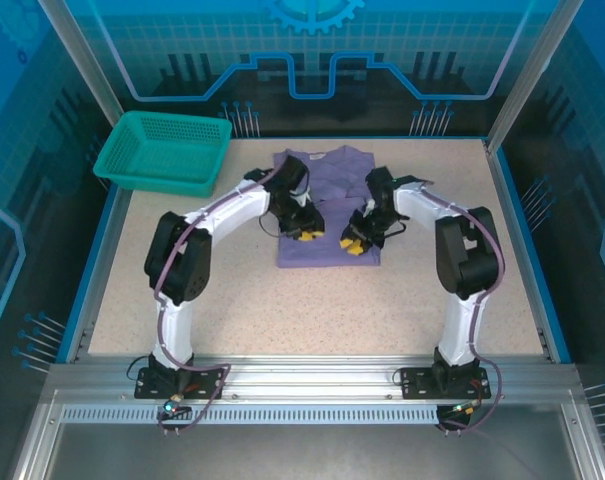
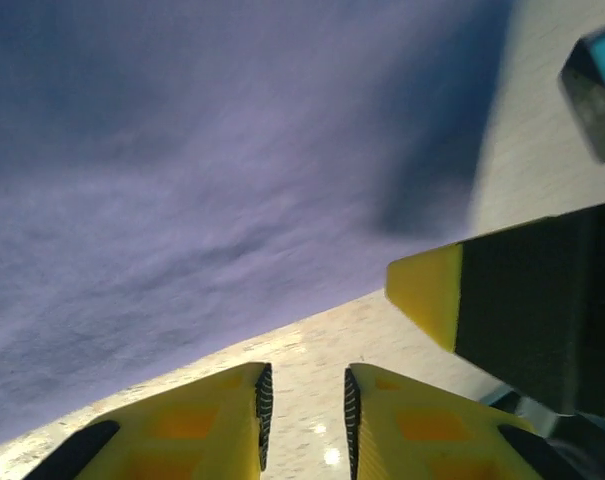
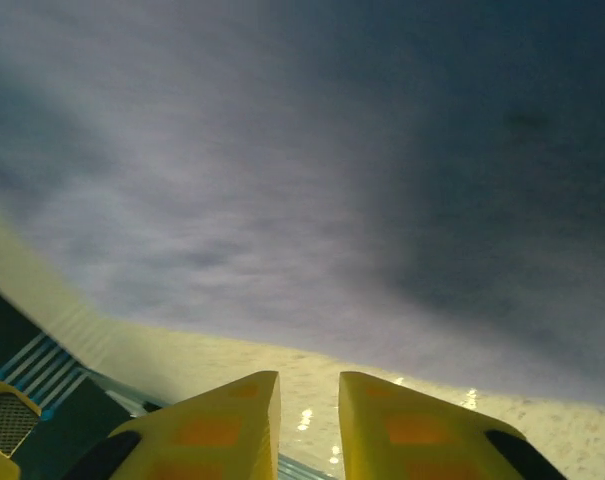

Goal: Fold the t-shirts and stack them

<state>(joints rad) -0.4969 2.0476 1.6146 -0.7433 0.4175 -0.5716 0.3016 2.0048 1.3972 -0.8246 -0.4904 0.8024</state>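
The lavender t-shirt (image 1: pixel 329 190) lies flat at the middle of the table, neck toward the far side. My left gripper (image 1: pixel 307 235) hovers over its lower left part and my right gripper (image 1: pixel 354 243) over its lower right part, close together. In the left wrist view the left gripper (image 2: pixel 305 405) has a narrow gap between its jaws with nothing in it; the shirt (image 2: pixel 182 180) is just beyond, and a yellow fingertip (image 2: pixel 427 290) of the right gripper shows alongside. The right gripper (image 3: pixel 309 415) is likewise slightly open and empty, with the shirt (image 3: pixel 332 150) ahead.
A teal mesh basket (image 1: pixel 167 150) stands at the table's back left corner. Speckled beige tabletop (image 1: pixel 312 310) lies between the shirt's hem and the arm bases. Blue edging and glass walls enclose the table on three sides.
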